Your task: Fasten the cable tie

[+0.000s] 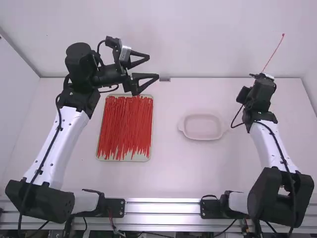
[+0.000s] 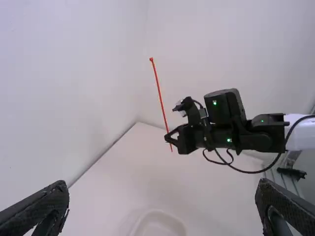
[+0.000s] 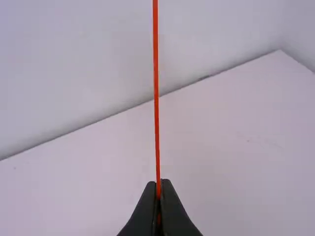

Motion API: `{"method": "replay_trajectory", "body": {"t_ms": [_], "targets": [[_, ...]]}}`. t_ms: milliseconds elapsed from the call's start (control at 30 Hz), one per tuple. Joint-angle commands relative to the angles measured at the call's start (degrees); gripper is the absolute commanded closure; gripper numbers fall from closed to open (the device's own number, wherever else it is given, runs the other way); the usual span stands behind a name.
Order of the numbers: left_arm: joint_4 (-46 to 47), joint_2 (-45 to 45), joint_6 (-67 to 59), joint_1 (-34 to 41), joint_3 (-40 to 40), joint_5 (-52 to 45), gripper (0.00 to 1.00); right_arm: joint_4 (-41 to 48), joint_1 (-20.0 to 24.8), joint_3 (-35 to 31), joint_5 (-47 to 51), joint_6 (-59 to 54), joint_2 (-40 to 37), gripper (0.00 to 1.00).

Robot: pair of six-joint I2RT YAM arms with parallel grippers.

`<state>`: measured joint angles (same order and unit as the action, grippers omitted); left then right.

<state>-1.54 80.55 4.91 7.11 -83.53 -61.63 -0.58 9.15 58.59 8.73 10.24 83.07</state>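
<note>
Near edge: rail [image 1: 163,206] with my two arm bases on it, left base [image 1: 39,198] left of centre, right base [image 1: 277,198] right of centre. White table [image 1: 198,168] runs from there to the far wall [image 1: 198,29].

Mid-table, left side: tray [image 1: 124,159] carrying a stack [image 1: 125,126] of red ties. They lie near-to-far, packed side by side, and some overlap. Right of the tray and apart from it is a white dish [image 1: 202,127] with a small handle at each side.

Far left: my left gripper [image 1: 152,67] hangs in the air over the tray's far edge, pointing right. It is spread wide and empty. On its wrist cam the fingers [image 2: 37,211] sit at the two corners, and the view between them looks across at my right arm.

Far right: my right gripper [image 1: 261,75] is up off the table, beyond the dish and right of it, close to the wall. It is pressed together on a single red tie [image 1: 273,52], pinching it near one end. The right wrist cam shows the strap clamped dead centre between the pads. From the pinch the tie runs straight up and a bit right, set against the wall, with its small head at the free top end. A short red stub pokes out on the other side of the pinch, seen on the left wrist cam. The tie is straight, not looped and not fastened. It touches only my right gripper.
</note>
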Motion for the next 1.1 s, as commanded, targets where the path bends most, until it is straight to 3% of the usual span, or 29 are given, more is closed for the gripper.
{"method": "replay_trajectory", "body": {"t_ms": [0,267,600,800,1067], "targets": [[-0.4,-0.2,-0.2,-0.4,-1.0,-0.5,0.01,1.0,-0.4,3.0,0.2,0.2,3.2,1.0],[-0.4,-0.2,1.1,-0.4,-1.0,-0.2,0.01,2.6,-7.6,5.7,7.5,1.6,7.8,1.0],[-0.5,-0.2,4.7,-0.4,-1.0,7.8,0.01,4.6,-24.4,8.2,33.3,1.9,8.4,1.0],[-2.3,-0.2,6.6,-0.4,-1.0,9.3,0.01,4.2,-33.0,9.0,42.4,-0.2,8.4,1.0],[-3.4,-0.2,19.2,-0.4,-1.0,20.2,0.01,0.7,-43.6,9.0,53.6,-3.3,8.3,1.0]]}}
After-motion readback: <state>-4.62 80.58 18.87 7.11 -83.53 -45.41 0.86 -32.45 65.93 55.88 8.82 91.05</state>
